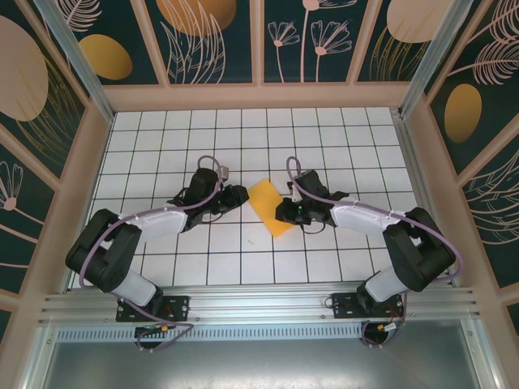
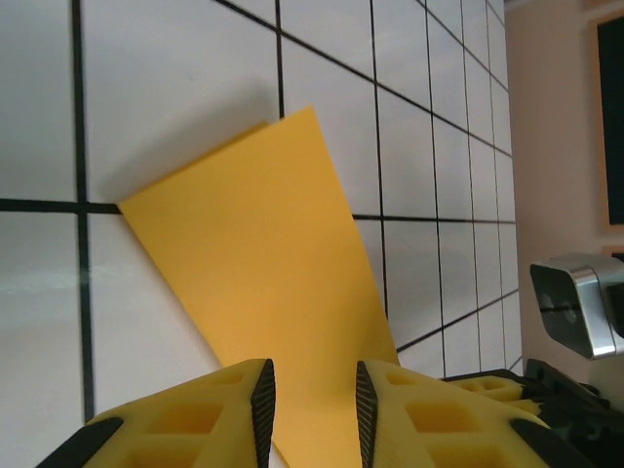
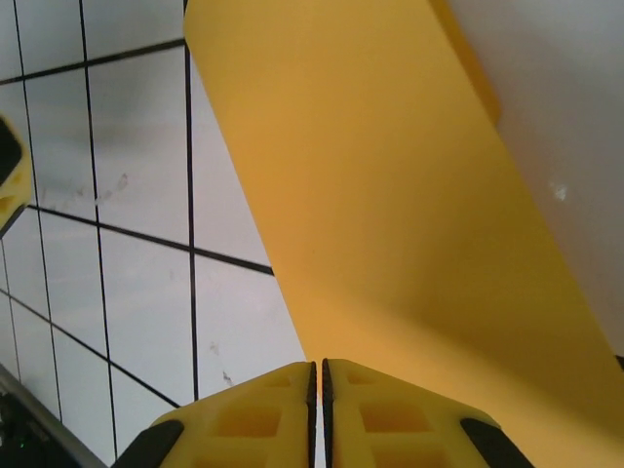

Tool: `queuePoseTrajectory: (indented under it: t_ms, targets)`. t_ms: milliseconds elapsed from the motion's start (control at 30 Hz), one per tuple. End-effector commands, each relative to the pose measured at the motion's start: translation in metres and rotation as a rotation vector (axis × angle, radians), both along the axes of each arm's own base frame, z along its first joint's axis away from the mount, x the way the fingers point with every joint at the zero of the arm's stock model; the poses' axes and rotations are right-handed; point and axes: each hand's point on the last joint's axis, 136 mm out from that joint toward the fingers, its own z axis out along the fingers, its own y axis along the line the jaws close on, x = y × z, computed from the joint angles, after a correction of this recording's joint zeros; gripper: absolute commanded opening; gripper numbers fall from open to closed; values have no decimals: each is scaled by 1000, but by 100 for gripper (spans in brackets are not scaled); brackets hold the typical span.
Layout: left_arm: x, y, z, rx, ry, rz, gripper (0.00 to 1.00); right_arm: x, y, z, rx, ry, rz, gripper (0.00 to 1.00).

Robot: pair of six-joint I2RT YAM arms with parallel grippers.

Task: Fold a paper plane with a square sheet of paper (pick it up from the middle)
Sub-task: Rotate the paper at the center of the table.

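The square sheet of paper [image 1: 270,207] is a creased orange-yellow oblong at the middle of the white tiled table. My left gripper [image 1: 241,194] reaches it from the left. In the left wrist view the sheet [image 2: 263,263] runs under my left gripper [image 2: 312,400], which is open, its jaws apart above the paper's near edge. The far corner casts a shadow, so it is lifted off the tiles. My right gripper [image 1: 281,213] is at the sheet's right edge. In the right wrist view the gripper [image 3: 318,375] is shut, and the sheet [image 3: 390,195] runs on beneath its closed tips.
White tiles with black grid lines [image 1: 243,146] spread on all sides of the paper. Beige frame walls [image 1: 259,96] close the table at the back and both sides. An aluminium rail [image 1: 259,306] runs along the near edge by the arm bases.
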Motion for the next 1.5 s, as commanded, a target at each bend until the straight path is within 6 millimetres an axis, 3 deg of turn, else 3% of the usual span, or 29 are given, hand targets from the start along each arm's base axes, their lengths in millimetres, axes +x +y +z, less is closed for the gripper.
queuePoseTrajectory:
  t_ms: [0, 233, 400, 733, 1300, 1467]
  targets:
    - [-2, -23, 9, -61, 12, -68, 31, -14, 14, -6, 79, 34, 57, 14]
    - [2, -27, 1, -25, 30, -82, 30, -28, 27, -20, 116, 73, 84, 11]
    - [-2, -35, -2, -31, 44, -137, 30, -32, 17, -41, 83, 122, -12, 10]
    - [-6, -58, -16, -64, 84, -242, 30, -45, 9, -62, 69, 173, -117, 10]
    - [-2, -44, -100, 111, 247, -177, 26, -58, -10, -82, 41, 296, -185, 10]
    - [1, -40, -109, 166, 242, -177, 26, -69, -13, -82, 53, 336, -199, 10]
